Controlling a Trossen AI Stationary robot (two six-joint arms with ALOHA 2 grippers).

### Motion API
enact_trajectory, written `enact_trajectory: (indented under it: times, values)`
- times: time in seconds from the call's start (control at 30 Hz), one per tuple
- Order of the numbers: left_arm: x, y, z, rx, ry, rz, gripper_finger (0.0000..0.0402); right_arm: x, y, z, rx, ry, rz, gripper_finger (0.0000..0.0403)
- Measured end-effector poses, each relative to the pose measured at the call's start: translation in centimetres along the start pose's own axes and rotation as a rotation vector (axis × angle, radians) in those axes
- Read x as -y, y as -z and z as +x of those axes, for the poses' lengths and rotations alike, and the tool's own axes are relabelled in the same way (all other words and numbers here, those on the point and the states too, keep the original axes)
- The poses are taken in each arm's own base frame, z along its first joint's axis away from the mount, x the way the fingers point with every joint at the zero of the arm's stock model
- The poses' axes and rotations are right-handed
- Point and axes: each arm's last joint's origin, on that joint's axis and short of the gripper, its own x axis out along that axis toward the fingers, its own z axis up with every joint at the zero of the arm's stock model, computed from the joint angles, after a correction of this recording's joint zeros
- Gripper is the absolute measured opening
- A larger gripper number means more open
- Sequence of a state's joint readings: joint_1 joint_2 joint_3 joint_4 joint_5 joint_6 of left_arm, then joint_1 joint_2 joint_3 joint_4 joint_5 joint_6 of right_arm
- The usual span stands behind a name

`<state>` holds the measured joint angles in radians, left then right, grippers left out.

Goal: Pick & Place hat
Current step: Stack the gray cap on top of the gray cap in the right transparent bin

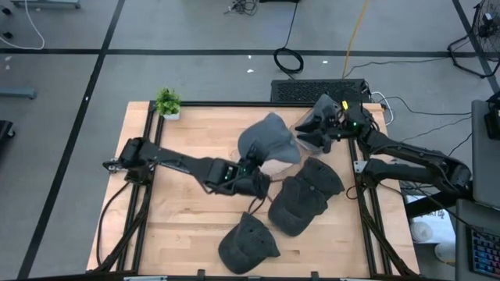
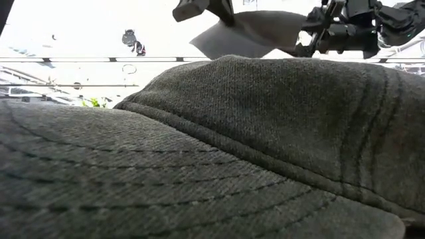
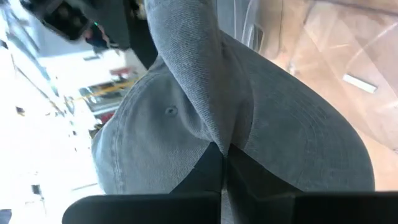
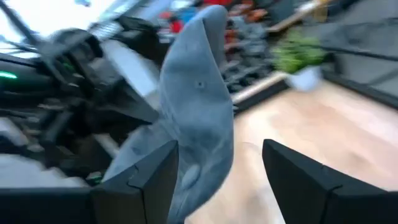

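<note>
A light grey hat (image 1: pixel 269 139) is lifted above the middle of the table, and its crown faces the left wrist camera (image 3: pixel 186 118). My left gripper (image 1: pixel 255 170) reaches in from the table's left and is shut on it (image 3: pixel 222 155). My right gripper (image 1: pixel 312 133) stands open at the hat's far right side. In the right wrist view the hat (image 4: pixel 199 106) hangs between the open fingers (image 4: pixel 217 168), close to one of them. The low view shows the grey hat (image 2: pixel 246 33) high up between both grippers. My left gripper pinches a raised fold of the grey hat's cloth (image 3: pixel 219 134) between its two shut fingers (image 3: pixel 249 180). It comes at the hat from the table's left side. The hat is lifted clear of the table and stands up beyond the fingers. My right gripper has the hat's lower edge (image 4: pixel 189 177) next to one finger (image 4: pixel 152 177); I cannot tell whether they touch.
Three dark grey hats lie on the table's near right part (image 1: pixel 297 207) (image 1: pixel 322 176) (image 1: pixel 246 246); one fills the low view (image 2: pixel 219 153). A small potted plant (image 1: pixel 167 102) stands at the far left corner. A clear plastic thing (image 1: pixel 298 134) lies by the right gripper. Bare wood (image 1: pixel 172 218) is at near left.
</note>
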<state>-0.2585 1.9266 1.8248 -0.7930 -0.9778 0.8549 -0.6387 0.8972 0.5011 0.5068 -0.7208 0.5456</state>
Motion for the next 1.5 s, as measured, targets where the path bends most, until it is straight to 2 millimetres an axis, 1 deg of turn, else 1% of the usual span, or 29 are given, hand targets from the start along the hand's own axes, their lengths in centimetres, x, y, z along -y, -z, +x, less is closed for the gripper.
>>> enact_trajectory:
  times: [0.1,0.23,0.37,0.57,0.63,0.73,0.87,0.97,1.03,1.1,1.2,1.37,1.5]
  values:
    - [0.1,-0.6,-0.8,0.022,-0.031,0.009,0.0003,0.1,-0.3,0.5,0.017,-0.064,0.023,0.0222]
    - [0.2,-0.9,-1.4,0.019,-0.047,0.021,0.0003,0.5,-0.1,0.8,0.009,-0.060,0.041,0.0222]
    - [0.2,-0.9,-1.3,0.017,-0.048,0.019,0.0003,0.5,0.3,1.4,-0.014,-0.082,0.046,0.0222]
    - [0.0,-0.9,-0.9,0.064,-0.017,-0.006,0.0005,-0.6,0.9,3.2,-0.018,-0.196,0.046,0.0222]
    - [-0.1,-0.8,-0.7,0.076,-0.001,-0.012,0.0005,-1.0,0.8,4.0,-0.041,-0.237,0.060,0.0222]
    - [-0.2,-0.6,-0.1,0.084,0.018,-0.034,0.0003,-2.2,0.1,5.2,-0.089,-0.339,0.059,0.0222]
    - [-0.4,-0.2,0.4,0.076,0.030,-0.056,0.0006,-4.2,-1.6,6.3,-0.118,-0.469,0.025,0.0222]
    - [-0.5,0.0,0.7,0.067,0.032,-0.059,0.0003,-5.6,-2.9,6.4,-0.140,-0.560,0.004,0.0222]
    - [-0.6,0.0,0.8,0.066,0.032,-0.059,0.0005,-6.0,-3.3,6.3,-0.158,-0.589,-0.001,0.0222]
    - [-0.6,0.0,0.8,0.065,0.032,-0.057,0.0005,-6.0,-3.4,6.1,-0.166,-0.585,-0.002,0.0222]
    - [-0.5,0.0,0.8,0.062,0.033,-0.050,0.0003,-5.1,-3.0,6.1,-0.201,-0.530,0.027,0.0222]
    - [-0.7,0.3,0.6,0.021,0.002,-0.031,0.0003,-3.5,-1.6,6.3,-0.251,-0.342,0.028,0.0222]
    - [-1.5,1.0,0.5,0.019,-0.001,-0.093,0.0004,-3.3,-1.4,6.3,-0.235,-0.288,-0.002,0.0222]
